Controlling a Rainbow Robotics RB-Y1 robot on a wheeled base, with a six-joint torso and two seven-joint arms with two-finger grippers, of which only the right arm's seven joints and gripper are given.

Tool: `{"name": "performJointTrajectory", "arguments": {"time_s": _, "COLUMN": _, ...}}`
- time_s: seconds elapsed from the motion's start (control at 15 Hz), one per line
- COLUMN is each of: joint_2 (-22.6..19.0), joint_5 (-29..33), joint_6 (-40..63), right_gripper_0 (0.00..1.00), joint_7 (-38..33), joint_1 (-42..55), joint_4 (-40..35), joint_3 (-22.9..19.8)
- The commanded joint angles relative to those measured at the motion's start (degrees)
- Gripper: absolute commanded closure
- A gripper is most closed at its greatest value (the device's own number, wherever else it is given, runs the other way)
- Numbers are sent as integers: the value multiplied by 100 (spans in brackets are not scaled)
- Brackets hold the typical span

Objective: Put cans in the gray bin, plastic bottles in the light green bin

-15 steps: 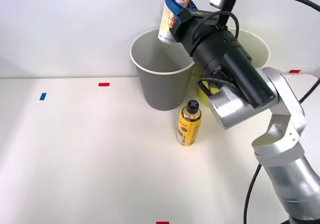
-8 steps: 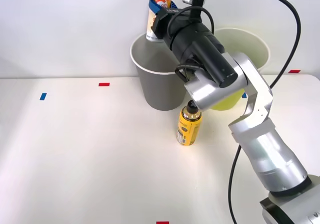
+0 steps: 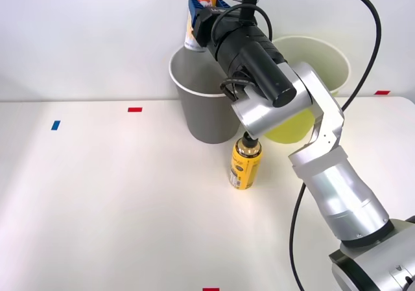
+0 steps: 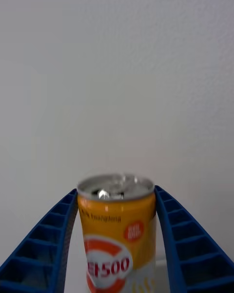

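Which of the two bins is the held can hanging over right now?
The gray bin: the can, still in the right hand, hangs above its back rim. The lime bin stands farther right, behind the arm.

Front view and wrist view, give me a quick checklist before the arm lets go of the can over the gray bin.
1. Right gripper shut on the can: no, already opening; blue fingers flank both sides.
2. Can upright: ok.
3. Can over the gray bin, not the light green bin: ok, above its back rim.
4. Can fully inside the rim line: cannot tell.
5. Yellow bottle standing apart from the bins on the table: ok.
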Motion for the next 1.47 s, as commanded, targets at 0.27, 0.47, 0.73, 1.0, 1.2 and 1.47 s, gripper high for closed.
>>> {"name": "performJointTrajectory", "arguments": {"time_s": 0.27, "joint_2": 121, "joint_5": 146, "joint_6": 10, "right_gripper_0": 0, "joint_7": -120, "joint_1": 9, "joint_4": -8, "joint_3": -40}}
{"name": "performJointTrajectory", "arguments": {"time_s": 0.47, "joint_2": 130, "joint_5": 260, "joint_6": -8, "right_gripper_0": 0, "joint_7": -146, "joint_1": 26, "joint_4": 1, "joint_3": -40}}
{"name": "performJointTrajectory", "arguments": {"time_s": 0.73, "joint_2": 16, "joint_5": 366, "joint_6": -1344, "right_gripper_0": 0, "joint_7": -234, "joint_1": 518, "joint_4": -51, "joint_3": -330}}
{"name": "performJointTrajectory", "arguments": {"time_s": 1.0, "joint_2": -107, "joint_5": 269, "joint_6": -1651, "right_gripper_0": 0, "joint_7": -348, "joint_1": 1353, "joint_4": -1282, "joint_3": -444}}
{"name": "performJointTrajectory", "arguments": {"time_s": 1.2, "joint_2": -160, "joint_5": 234, "joint_6": -1651, "right_gripper_0": 0, "joint_7": -384, "joint_1": 2294, "joint_4": -2354, "joint_3": -550}}
{"name": "performJointTrajectory", "arguments": {"time_s": 1.47, "joint_2": -274, "joint_5": 199, "joint_6": -1651, "right_gripper_0": 0, "joint_7": -401, "joint_1": 4051, "joint_4": -3804, "joint_3": -708}}
